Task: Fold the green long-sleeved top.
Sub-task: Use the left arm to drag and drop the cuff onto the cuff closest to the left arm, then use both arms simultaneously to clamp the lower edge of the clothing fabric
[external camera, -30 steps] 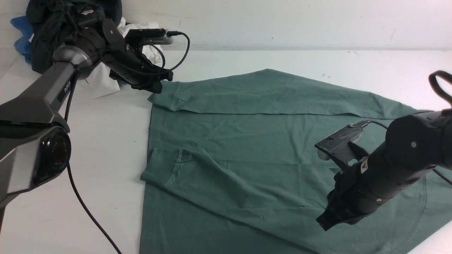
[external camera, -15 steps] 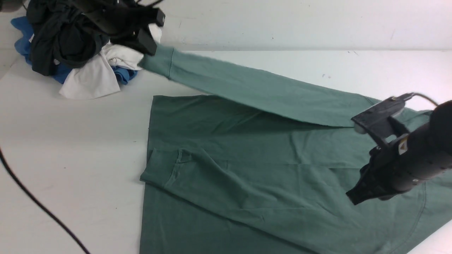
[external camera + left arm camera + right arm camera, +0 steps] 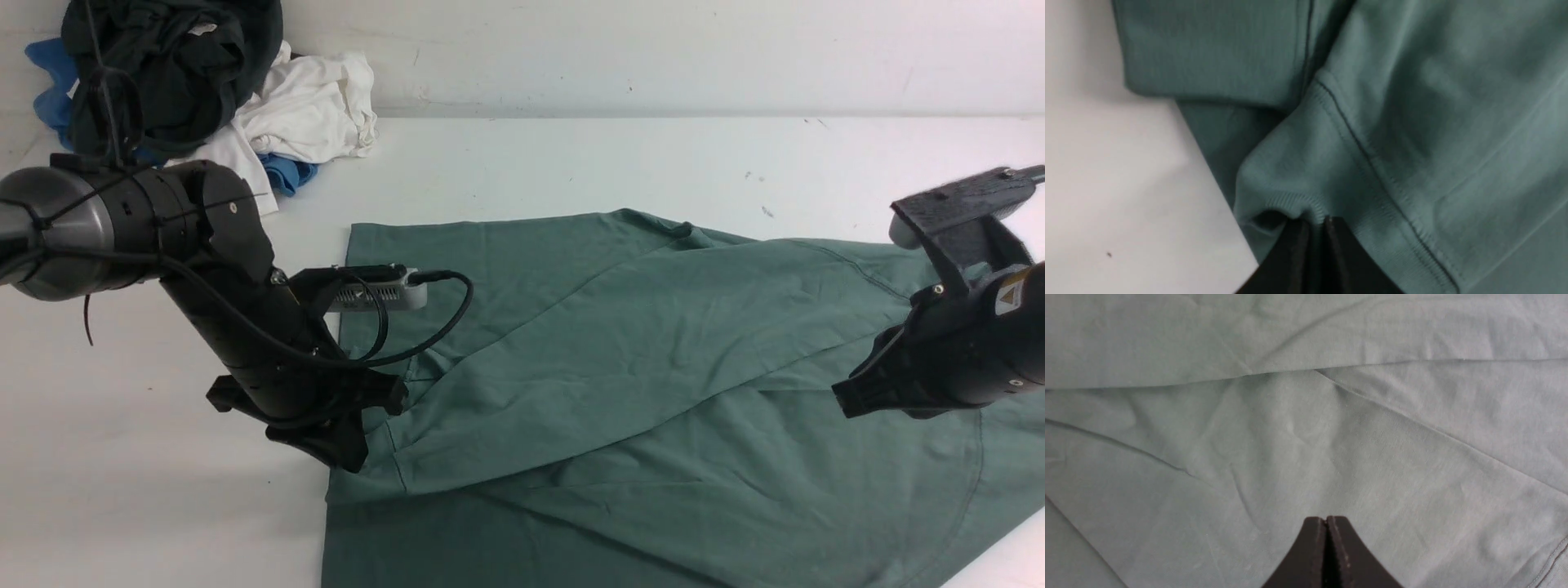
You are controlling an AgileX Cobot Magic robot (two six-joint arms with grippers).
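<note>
The green long-sleeved top (image 3: 620, 384) lies spread over the white table, filling the middle and right of the front view. One sleeve crosses the body diagonally, its cuff (image 3: 371, 445) at the near left edge. My left gripper (image 3: 353, 457) is shut on that ribbed cuff (image 3: 1290, 204), low over the other folded sleeve's cuff (image 3: 1208, 53). My right gripper (image 3: 849, 402) is shut and empty, hovering well above the top's right part (image 3: 1306, 437). Neck tag and chest logo are hidden.
A pile of clothes sits at the back left corner: a black garment (image 3: 163, 65), a white one (image 3: 306, 106) and blue ones (image 3: 49, 90). The white table (image 3: 163, 490) shows bare at the left and along the back. A wall runs behind.
My left gripper has carried the far sleeve's cuff from the back left, up and then down toward me, laying the sleeve diagonally across the body. My right arm moved up and right.
</note>
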